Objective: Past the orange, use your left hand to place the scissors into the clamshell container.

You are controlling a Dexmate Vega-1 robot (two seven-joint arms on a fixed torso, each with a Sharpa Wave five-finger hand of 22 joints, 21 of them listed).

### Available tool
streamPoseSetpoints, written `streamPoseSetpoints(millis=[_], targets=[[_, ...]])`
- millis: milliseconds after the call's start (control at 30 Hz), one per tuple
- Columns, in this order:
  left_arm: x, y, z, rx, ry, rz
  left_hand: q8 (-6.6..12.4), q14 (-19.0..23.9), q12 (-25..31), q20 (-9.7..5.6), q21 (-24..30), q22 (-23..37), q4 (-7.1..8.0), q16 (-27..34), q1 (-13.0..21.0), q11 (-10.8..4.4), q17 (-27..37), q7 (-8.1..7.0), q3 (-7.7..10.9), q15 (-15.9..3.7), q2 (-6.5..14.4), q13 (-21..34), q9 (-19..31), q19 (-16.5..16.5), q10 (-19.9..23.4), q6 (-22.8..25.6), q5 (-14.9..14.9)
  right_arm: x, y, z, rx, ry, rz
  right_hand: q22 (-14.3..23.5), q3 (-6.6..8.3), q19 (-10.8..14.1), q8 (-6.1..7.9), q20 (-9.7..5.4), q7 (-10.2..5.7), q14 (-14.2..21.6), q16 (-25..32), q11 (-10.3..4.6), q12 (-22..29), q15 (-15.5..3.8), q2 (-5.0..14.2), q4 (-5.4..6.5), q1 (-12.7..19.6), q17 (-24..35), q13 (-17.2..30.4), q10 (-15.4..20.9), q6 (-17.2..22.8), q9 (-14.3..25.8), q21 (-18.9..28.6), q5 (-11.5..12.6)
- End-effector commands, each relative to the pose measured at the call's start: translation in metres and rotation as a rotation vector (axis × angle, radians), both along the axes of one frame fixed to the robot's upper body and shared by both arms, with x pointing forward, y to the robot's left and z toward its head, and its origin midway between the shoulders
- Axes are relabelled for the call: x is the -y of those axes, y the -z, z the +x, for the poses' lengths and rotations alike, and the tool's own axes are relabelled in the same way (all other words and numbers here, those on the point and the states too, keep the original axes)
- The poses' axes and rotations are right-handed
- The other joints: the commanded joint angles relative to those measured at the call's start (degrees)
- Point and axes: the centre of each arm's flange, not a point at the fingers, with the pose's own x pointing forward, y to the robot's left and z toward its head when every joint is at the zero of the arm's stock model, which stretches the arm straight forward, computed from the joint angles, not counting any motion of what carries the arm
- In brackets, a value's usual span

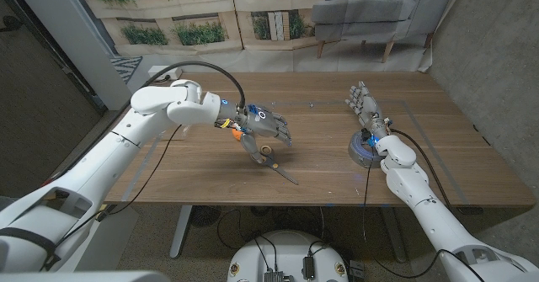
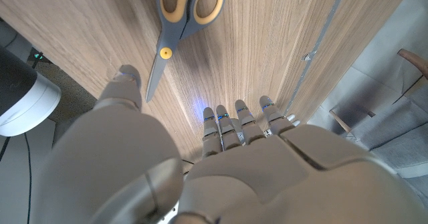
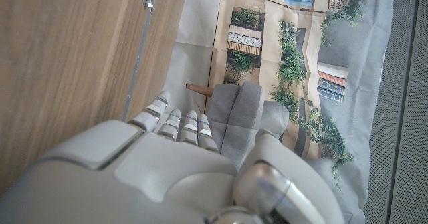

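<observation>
While the scissors (image 1: 274, 160) lie flat on the wooden table (image 1: 337, 147) near its front edge, the left hand (image 1: 265, 129) hovers just above them, fingers spread, holding nothing. Their long axis runs handles far-left, blades near-right. The right hand (image 1: 364, 107) stands open, well apart to the right.

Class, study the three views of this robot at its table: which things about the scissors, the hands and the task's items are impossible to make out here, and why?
- Scissors: in the head view the left thumb covers part of the handles; contact is unclear.
- Scissors: in the left wrist view the picture edge cuts the handles.
- Right hand: its palm side is unseen.
- Orange, clamshell container: cannot be made out.
</observation>
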Motion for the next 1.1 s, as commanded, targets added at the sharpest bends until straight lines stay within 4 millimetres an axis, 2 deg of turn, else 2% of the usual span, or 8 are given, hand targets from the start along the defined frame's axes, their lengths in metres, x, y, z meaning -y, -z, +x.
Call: streamPoseSetpoints(millis=[33, 367, 567, 1100], targets=[[-0.001, 0.009, 0.003, 0.036, 0.015, 0.018, 0.89, 1.29, 1.06, 0.11, 0.51, 0.36, 0.07, 0.75, 0.76, 0.06, 0.67, -0.34, -0.33, -0.13, 0.95, 0.59, 0.28, 0.77, 1.52, 2.01, 0.68, -0.001, 0.001, 0.003, -0.009, -0.001, -0.002, 0.22, 0.6, 0.45, 0.2, -0.16, 0.08, 0.43, 0.23, 0.05, 0.21, 0.01, -0.15, -0.07, -0.22, 0.17, 0.28, 0.46, 0.53, 0.21, 0.24, -0.06], [-0.001, 0.015, 0.004, 0.086, 0.019, 0.047, 1.08, 1.99, 1.7, 0.22, 0.76, 0.56, -0.06, 1.42, 1.52, -0.11, 1.57, -0.69, -0.51, 0.18, 1.69, 1.2, 0.35, 1.17, 1.68, 2.86, 0.87, -0.002, 0.001, 0.005, -0.013, -0.004, -0.002, 0.22, 0.64, 0.45, 0.26, -0.17, 0.15, 0.55, 0.25, 0.12, 0.25, 0.04, -0.17, -0.06, -0.29, 0.18, 0.28, 0.62, 0.73, 0.21, 0.24, -0.08], [-0.002, 0.017, 0.006, 0.124, 0.025, 0.054, 1.54, 1.6, 2.3, 0.27, 1.03, 0.75, -0.14, 1.59, 1.86, -0.36, 2.32, -0.93, -0.89, -0.81, 1.87, 1.71, 0.42, 1.52, 1.92, 4.19, 0.91, -0.002, 0.0, 0.005, -0.01, -0.005, -0.004, 0.22, 0.65, 0.46, 0.27, -0.14, 0.2, 0.56, 0.24, 0.2, 0.23, 0.06, -0.21, -0.07, -0.32, 0.17, 0.28, 0.6, 0.81, 0.21, 0.24, -0.09], [-0.003, 0.03, 0.021, 0.082, -0.002, 0.076, 1.47, 1.81, 3.47, -0.08, 1.5, 1.05, 0.19, 2.22, 1.71, -0.55, 3.68, -1.08, -1.68, -1.18, 2.44, 2.57, 0.48, 2.01, 2.49, 4.42, 0.88, -0.002, -0.002, 0.007, -0.012, -0.005, -0.009, 0.22, 0.7, 0.49, 0.25, -0.21, 0.22, 0.61, 0.22, 0.16, 0.2, 0.16, -0.28, -0.09, -0.4, 0.17, 0.28, 0.63, 0.89, 0.21, 0.24, -0.12]])
